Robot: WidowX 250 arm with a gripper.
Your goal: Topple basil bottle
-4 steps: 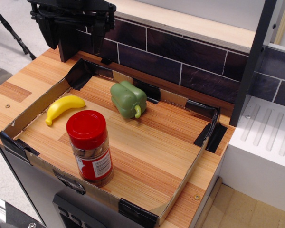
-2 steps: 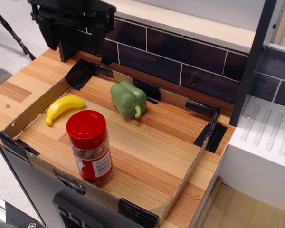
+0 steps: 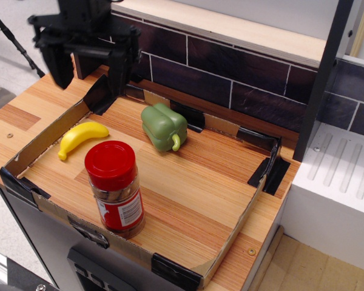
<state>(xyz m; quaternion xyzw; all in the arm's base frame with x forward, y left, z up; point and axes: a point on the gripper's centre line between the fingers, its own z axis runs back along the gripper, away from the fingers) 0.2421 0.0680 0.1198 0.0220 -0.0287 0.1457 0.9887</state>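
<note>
In the only view, looking down at a wooden counter (image 3: 30,109), the basil bottle (image 3: 114,188) stands upright on its base in a shallow cardboard tray (image 3: 230,239), close behind the middle of the front wall; its wide red lid faces up, the red-and-white label wraps the lower body, and brownish lumps show through the clear plastic. A yellow banana (image 3: 82,138) lies flat on the tray floor just behind and to the left of the bottle, not touching it. A green pepper (image 3: 163,126) sits further back toward the middle of the tray, apart from both, and is lower than the bottle. The black gripper (image 3: 87,73) hangs above the far left corner of the tray, well apart from the bottle and clear of every object; its two fingers (image 3: 116,76) point downward with a wide gap between them, spread and grasping nothing. Dark tiles (image 3: 230,73) line the wall behind the tray, and a white ribbed surface (image 3: 343,176) lies to the right
</note>
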